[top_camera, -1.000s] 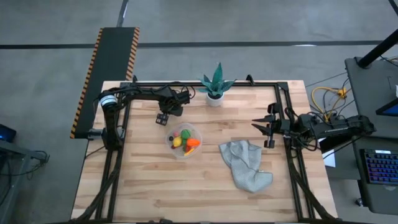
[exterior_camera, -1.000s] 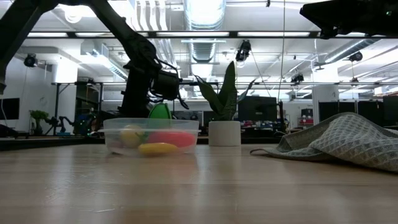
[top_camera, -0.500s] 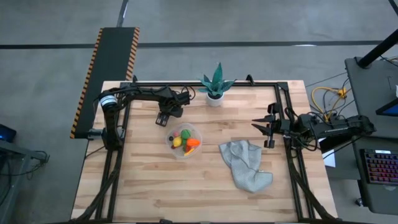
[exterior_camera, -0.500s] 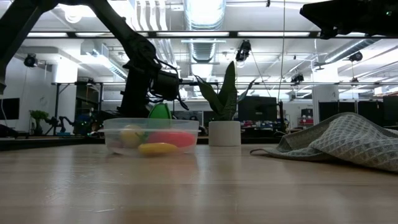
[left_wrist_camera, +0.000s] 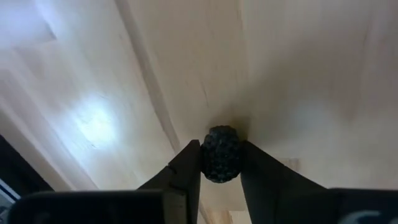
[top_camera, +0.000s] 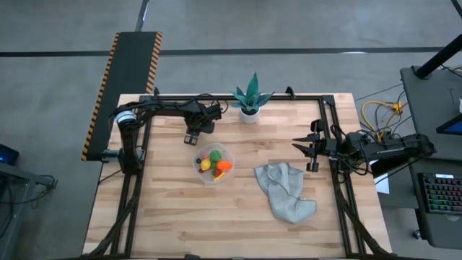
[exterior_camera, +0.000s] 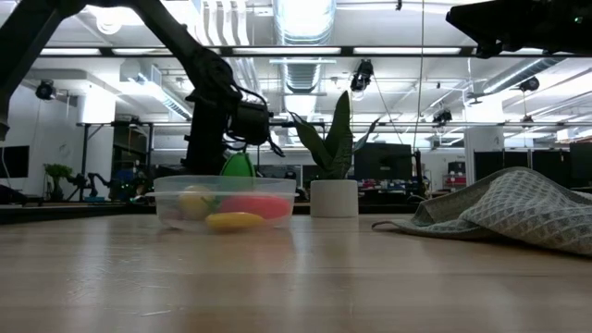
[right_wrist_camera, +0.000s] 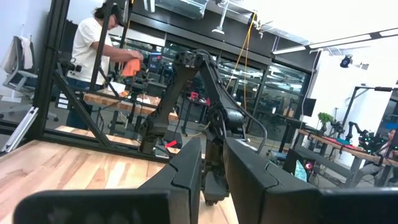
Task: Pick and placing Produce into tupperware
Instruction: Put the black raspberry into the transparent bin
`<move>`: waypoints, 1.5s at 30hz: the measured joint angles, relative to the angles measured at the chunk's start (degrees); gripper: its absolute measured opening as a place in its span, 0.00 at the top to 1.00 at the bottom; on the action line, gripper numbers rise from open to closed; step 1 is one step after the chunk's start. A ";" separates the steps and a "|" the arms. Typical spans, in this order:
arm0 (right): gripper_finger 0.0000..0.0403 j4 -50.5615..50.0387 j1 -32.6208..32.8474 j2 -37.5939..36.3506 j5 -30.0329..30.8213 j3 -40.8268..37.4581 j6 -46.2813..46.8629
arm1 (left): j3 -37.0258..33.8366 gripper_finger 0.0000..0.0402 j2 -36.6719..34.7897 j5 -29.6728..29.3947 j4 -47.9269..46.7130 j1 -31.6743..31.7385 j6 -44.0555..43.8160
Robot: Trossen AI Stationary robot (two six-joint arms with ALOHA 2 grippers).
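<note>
A light wooden table (top_camera: 166,217) with a black frame around its edge stands on a grey concrete floor, and behind it the low view opens onto a large workshop with ceiling ducts, lights and benches. In the right wrist view a person (right_wrist_camera: 93,43) in a pale top stands at a far bench, bent over something orange. The tupperware (top_camera: 213,162) sits left of the table's centre, a small clear round tub, and it holds several pieces of produce (top_camera: 216,160): yellow, orange, green, red and dark bits seen from above, though they are too small to name one by one. From table height the tub (exterior_camera: 225,202) shows yellow and red shapes through its wall, with a green piece just behind. A crumpled grey cloth (top_camera: 285,189) lies to the right of the tub, and a spiky green plant (top_camera: 250,97) in a white pot stands at the far edge. The left gripper (top_camera: 193,137) hangs over the table just beyond the tub, toward the far left, and its fingers (left_wrist_camera: 186,171) are closed on a dark bumpy berry (left_wrist_camera: 221,154), probably a toy blackberry. The right gripper (top_camera: 310,150) waits at the right edge of the table, fingers slightly open, holding nothing.
</note>
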 joint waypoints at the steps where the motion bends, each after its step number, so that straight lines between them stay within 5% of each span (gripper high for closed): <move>1: 0.85 -0.01 0.00 0.01 0.00 0.00 0.01 | 0.00 0.83 -0.29 0.01 0.31 -0.11 -0.58; 20: 0.85 0.13 -0.02 -0.02 0.01 0.00 -0.08 | 0.74 0.83 -11.01 -0.96 -6.91 -6.09 -11.86; 31: 0.85 0.61 -0.02 -0.02 0.00 0.00 0.01 | 0.83 0.83 -20.78 -0.70 -7.23 -19.96 -27.36; 45: 0.85 1.63 -0.02 -0.02 0.00 0.00 0.19 | 0.74 0.83 -17.97 1.64 -2.30 -36.66 -42.13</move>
